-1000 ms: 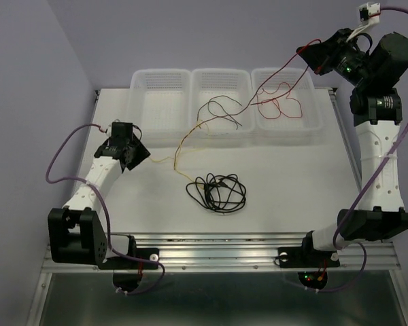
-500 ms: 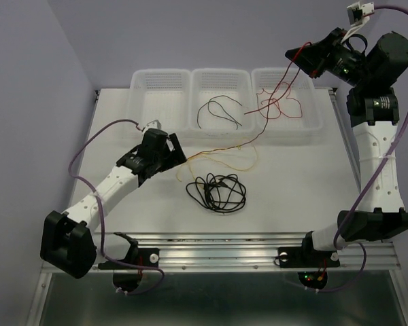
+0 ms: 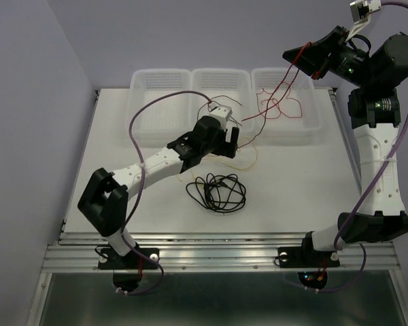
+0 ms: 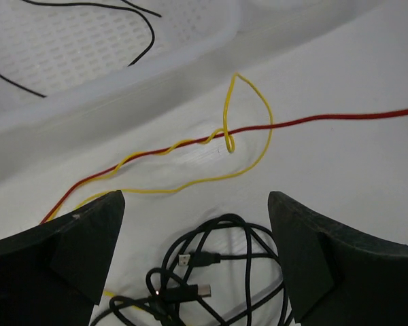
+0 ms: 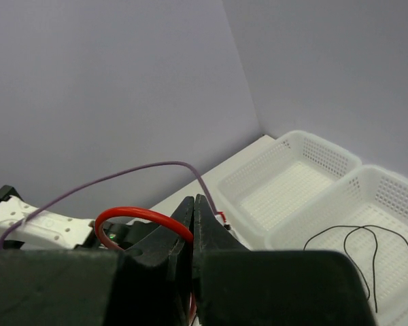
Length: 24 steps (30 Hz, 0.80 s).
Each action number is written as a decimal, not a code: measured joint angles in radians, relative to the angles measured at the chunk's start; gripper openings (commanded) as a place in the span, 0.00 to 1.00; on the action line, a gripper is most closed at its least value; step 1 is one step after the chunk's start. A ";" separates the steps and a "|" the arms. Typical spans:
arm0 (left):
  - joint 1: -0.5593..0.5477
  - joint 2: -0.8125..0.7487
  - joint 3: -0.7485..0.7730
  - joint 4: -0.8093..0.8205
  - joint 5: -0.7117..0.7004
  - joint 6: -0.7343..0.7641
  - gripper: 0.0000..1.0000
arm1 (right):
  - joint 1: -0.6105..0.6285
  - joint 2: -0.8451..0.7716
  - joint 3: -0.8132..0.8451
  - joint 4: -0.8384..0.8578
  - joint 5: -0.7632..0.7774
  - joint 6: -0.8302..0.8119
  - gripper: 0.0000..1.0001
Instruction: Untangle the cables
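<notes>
A: So why is the red cable [image 4: 326, 119] strung up in the air like that?

B: Because the right fingers [image 5: 180, 234] are pressed together on it, raised high over the right basket [image 3: 317, 121]; another red cable lies in a slack heap in that basket, and one run of the held cable slants down across the tabletop [image 3: 313, 176]; lifted that way, I judge, the strand shows its path and can be drawn clear.

A: And the left fingers [image 4: 81, 238]?

B: Spread wide and holding nothing; they hang low over the tabletop, with the black bundle [image 4: 217, 272] beneath and between them and the yellow cable [image 4: 235, 75] a little ahead.

A: Where is the snag?

B: On the tabletop just in front of the middle basket [image 3: 221, 73]; the yellow cable rises in a loop and twines along the red one, touching it where they cross; that twist is likely what binds the two; the black bundle lies coiled beside them, though whether the yellow tail touches it I cannot tell; a thin black cable [image 4: 152, 37] lies by itself in the middle basket.

A: What would the next move call for?

B: Probably a pinch on the yellow loop, to pin it while the red is pulled off; the wire is far thinner than a finger, so the fingers must come right down to the surface; a miss could drag the black coil instead.
</notes>
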 measured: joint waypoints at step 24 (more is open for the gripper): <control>0.002 0.381 0.290 0.024 0.076 0.053 0.29 | 0.012 0.001 0.001 0.061 -0.029 0.074 0.01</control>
